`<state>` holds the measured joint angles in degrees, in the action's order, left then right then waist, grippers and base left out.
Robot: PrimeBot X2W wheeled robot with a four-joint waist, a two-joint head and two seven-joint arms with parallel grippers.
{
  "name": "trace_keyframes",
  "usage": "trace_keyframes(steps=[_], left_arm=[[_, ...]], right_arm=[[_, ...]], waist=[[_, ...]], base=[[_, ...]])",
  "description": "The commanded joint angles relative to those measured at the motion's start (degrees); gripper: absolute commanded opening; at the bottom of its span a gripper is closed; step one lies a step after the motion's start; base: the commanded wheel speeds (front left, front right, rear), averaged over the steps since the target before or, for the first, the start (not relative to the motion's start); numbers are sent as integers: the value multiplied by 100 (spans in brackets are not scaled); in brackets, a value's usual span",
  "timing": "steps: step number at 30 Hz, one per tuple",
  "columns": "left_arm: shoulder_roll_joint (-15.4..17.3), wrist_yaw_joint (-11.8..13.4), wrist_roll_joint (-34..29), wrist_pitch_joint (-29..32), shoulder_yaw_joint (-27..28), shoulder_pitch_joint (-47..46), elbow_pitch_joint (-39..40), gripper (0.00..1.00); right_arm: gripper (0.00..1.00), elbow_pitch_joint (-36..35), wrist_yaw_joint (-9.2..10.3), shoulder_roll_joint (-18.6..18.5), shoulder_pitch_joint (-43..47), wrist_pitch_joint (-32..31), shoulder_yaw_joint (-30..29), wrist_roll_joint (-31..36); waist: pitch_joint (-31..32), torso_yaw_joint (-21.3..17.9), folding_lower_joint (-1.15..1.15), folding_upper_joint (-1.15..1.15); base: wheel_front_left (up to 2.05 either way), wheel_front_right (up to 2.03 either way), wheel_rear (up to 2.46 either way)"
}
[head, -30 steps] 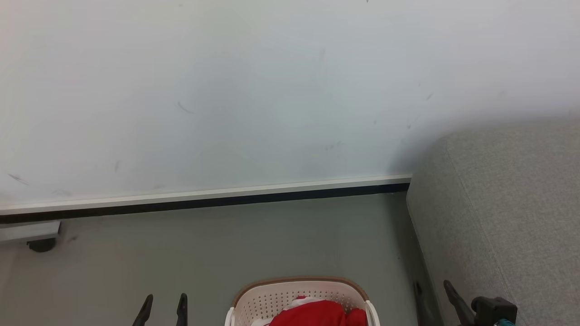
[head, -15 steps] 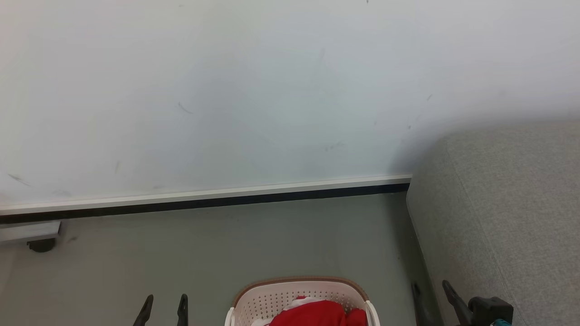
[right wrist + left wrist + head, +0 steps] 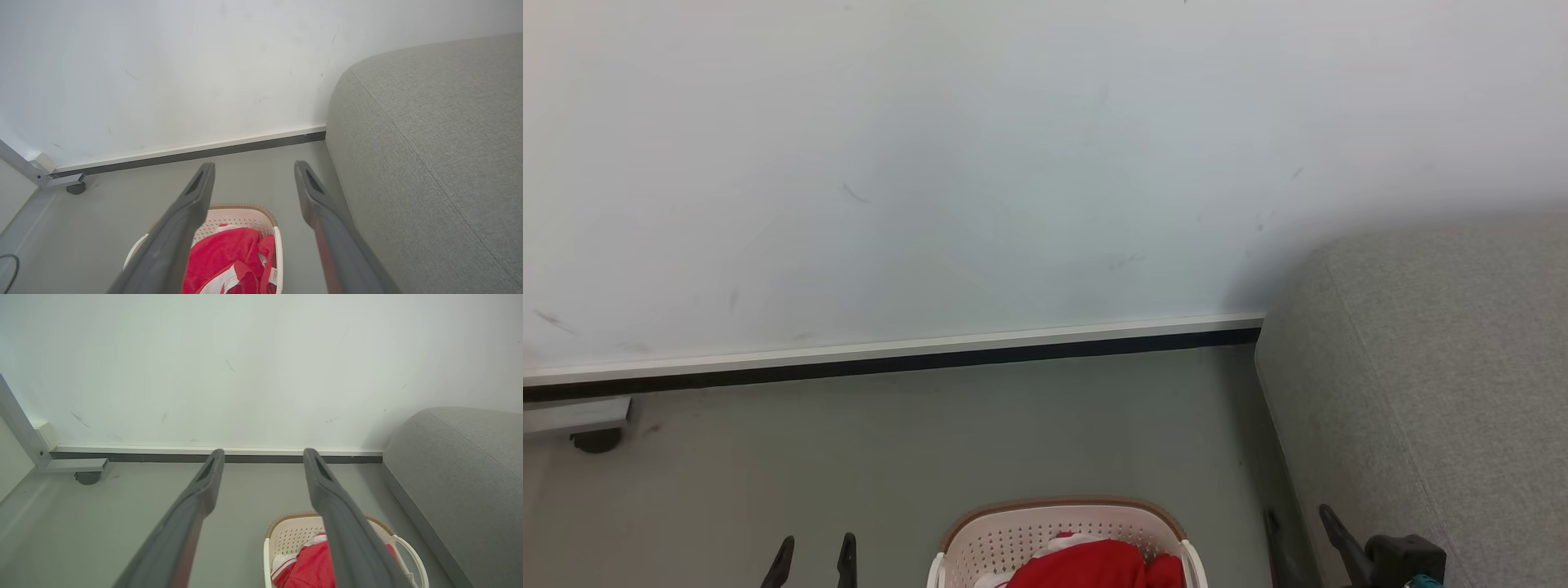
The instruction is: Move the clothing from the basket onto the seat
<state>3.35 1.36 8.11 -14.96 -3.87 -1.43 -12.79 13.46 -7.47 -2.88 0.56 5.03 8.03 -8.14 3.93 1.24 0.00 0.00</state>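
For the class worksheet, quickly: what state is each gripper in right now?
Left gripper: open, holding nothing.
Right gripper: open, holding nothing.

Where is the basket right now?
In the head view the basket stands on the floor at bottom centre, between the left gripper and the right gripper, the seat to its right.

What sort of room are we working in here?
Probably a living-room-style corner, perhaps a mock-up: a grey sofa seat by a plain white wall, and a laundry basket of red clothing on the grey floor.
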Motion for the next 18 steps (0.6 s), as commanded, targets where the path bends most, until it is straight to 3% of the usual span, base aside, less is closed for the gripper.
trace_keyframes(steps=[1,9,18], left_arm=[[0,3,62,-39,31,18,-36,100],[-18,-34,223,-34,-34,-108,-400,100],[-37,-81,585,-31,-292,-530,-1160,100]], right_arm=[[100,-27,-3,13,8,-13,3,84],[100,-99,-4,13,-111,-37,101,268],[100,-340,-3,-56,-274,-161,305,541]], waist=[[-10,-14,0,0],[-154,-316,0,0],[-597,-1000,0,0]], base=[[0,0,0],[0,0,0],[0,0,0]])
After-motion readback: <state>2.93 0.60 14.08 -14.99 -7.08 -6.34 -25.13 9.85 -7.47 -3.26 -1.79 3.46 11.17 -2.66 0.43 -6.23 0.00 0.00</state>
